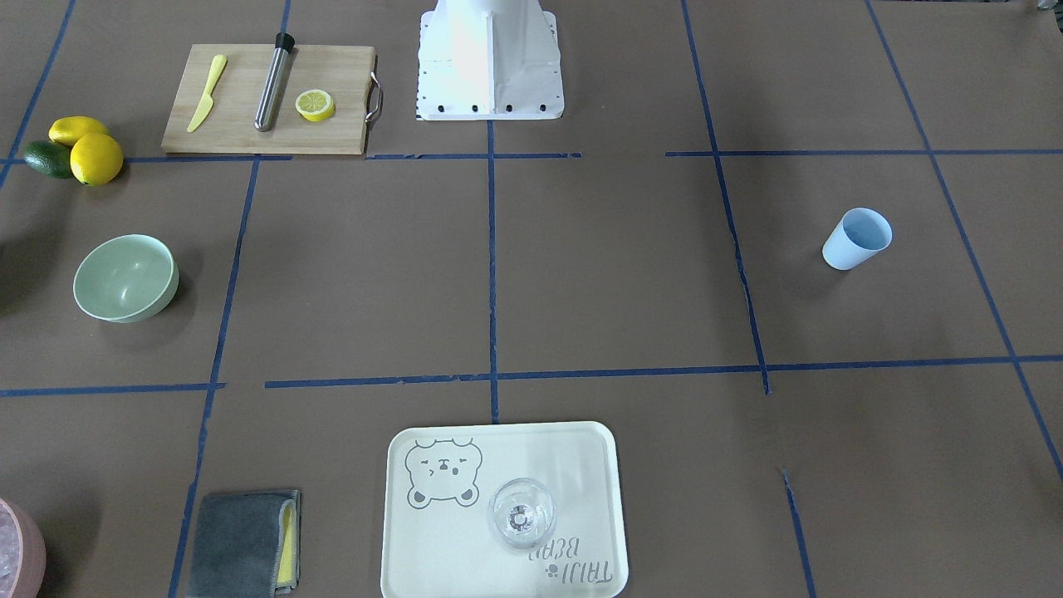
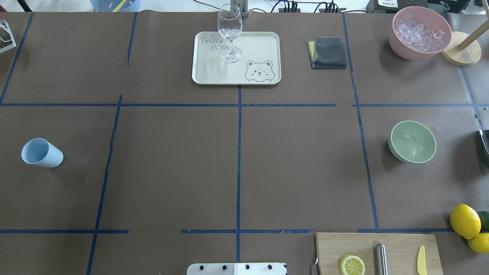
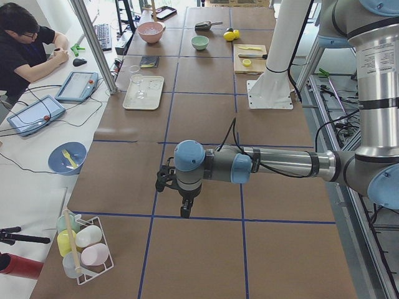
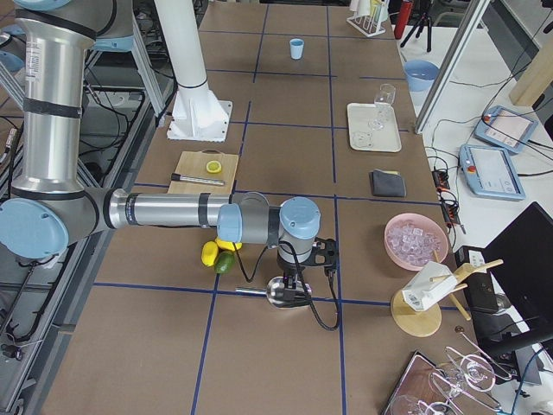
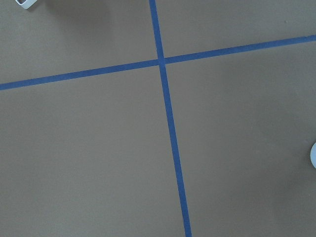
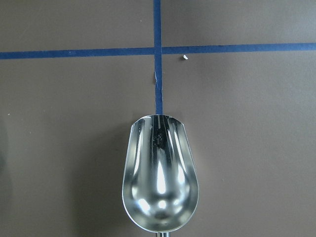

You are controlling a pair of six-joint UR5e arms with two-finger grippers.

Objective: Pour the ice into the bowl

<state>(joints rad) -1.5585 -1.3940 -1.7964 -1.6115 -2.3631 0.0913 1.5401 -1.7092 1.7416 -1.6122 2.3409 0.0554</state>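
Round pale mint-green bowl point(image 2: 412, 142) sits upright on the brown paper-covered table point(image 2: 298, 168), on the robot's right side. It is between the pink container of ice cubes point(image 2: 405, 51) and the yellow lemons point(image 2: 464, 220), apart from both. Light blue plastic cup point(image 2: 41, 152) is far off on the left side.

Right gripper point(image 4: 289, 290) hangs well above the table at the table's right end, right over a shiny metal scoop point(image 6: 160, 182). It is not touching the scoop. Finger spread cannot be told. In the wrist view the scoop's inside shows only reflections, its mouth points at a blue tape cross and its handle is cut off at the bottom edge.

Left gripper point(image 3: 184, 213) points down over bare paper at the left end; its opening cannot be told.
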